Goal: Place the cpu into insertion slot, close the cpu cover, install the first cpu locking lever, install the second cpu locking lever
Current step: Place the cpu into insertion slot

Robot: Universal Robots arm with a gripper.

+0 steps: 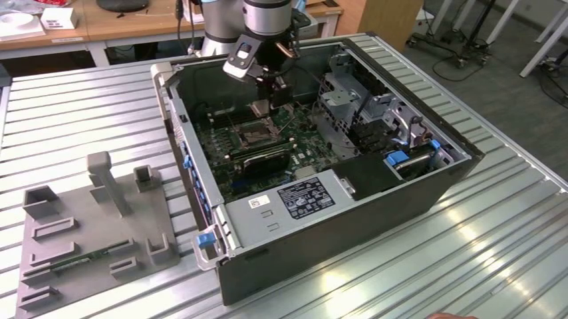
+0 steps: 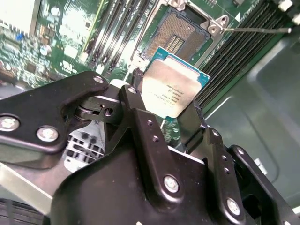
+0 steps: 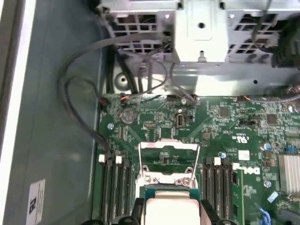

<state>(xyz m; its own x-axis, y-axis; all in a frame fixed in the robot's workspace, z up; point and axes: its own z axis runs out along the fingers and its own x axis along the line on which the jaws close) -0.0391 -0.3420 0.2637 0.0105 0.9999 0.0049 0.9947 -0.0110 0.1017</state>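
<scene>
Fingers (image 2: pixel 132 105) clamped on opposite edges of the cpu (image 2: pixel 174 91), which hangs level, clear of the board, with the open insertion slot (image 2: pixel 180 35) just beyond its free edge.

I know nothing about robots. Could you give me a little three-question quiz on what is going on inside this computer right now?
1. Multiple choice: the gripper is shut on A) a screwdriver, B) the cpu, C) a memory stick.
2. True or false: the cpu already lies in the insertion slot.
3. Short answer: is the cpu cover open or closed over the slot?

Key
1. B.
2. False: the fingers hold it clear of the bare slot.
3. Open: the frame stands raised off the slot.
</scene>
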